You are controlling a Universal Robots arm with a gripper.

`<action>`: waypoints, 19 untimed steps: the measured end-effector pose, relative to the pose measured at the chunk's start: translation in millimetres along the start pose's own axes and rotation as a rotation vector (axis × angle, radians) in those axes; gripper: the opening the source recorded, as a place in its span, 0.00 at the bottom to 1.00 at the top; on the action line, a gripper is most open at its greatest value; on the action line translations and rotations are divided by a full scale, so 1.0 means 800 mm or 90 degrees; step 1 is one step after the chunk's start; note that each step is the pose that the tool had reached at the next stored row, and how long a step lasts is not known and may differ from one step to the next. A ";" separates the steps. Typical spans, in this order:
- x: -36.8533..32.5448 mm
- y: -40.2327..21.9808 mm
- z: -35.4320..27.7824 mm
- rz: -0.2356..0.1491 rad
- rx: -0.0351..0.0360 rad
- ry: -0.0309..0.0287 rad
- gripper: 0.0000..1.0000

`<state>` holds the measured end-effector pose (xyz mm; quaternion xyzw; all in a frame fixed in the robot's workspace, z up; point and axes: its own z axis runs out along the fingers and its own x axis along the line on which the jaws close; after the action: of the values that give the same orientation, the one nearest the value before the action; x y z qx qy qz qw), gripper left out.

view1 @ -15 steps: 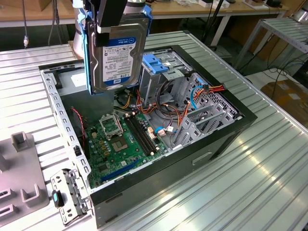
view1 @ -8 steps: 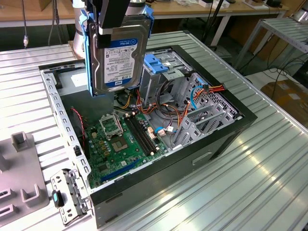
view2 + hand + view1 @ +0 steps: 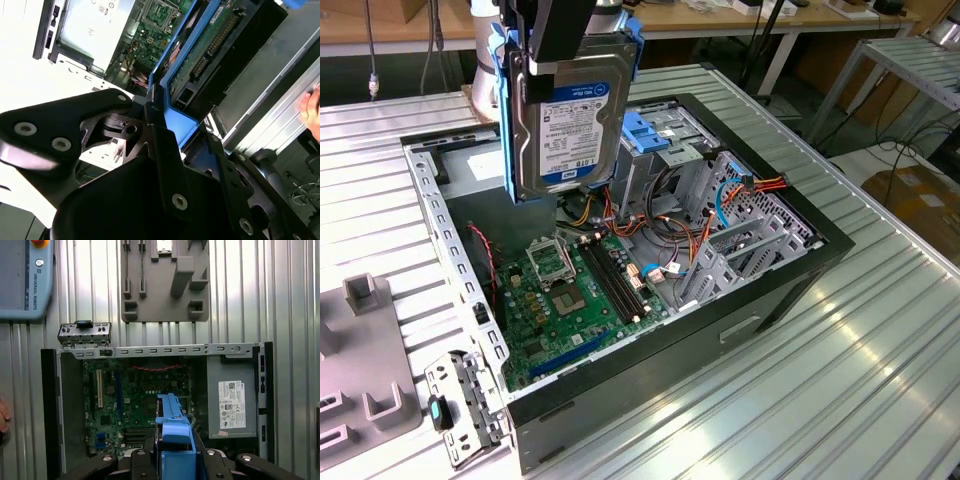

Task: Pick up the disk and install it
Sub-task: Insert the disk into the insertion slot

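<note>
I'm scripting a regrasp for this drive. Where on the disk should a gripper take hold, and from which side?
Take the disk by its upper short end, from above, pinching across its two flat faces, as the gripper seems to now. It hangs upright and thin, so those broad parallel faces give sure contact, and the blue rails along its long edges are left free.

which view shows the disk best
The exterior view: the disk hangs upright above the open computer case, labelled face towards the camera. The second wrist view shows its circuit-board side; the first wrist view, its blue rail end-on.
</note>
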<state>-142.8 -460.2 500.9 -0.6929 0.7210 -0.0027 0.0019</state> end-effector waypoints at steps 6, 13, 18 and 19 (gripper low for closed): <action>0.0028 -0.0011 0.0001 0.000 0.0000 0.0001 0.37; 0.0079 -0.0023 0.0002 0.000 0.0000 0.0002 0.37; 0.0098 -0.0025 0.0002 0.000 0.0000 0.0003 0.37; 0.0099 -0.0025 0.0003 0.000 0.0000 0.0003 0.37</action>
<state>-141.1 -468.2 500.7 -0.6929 0.7210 -0.0028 0.0017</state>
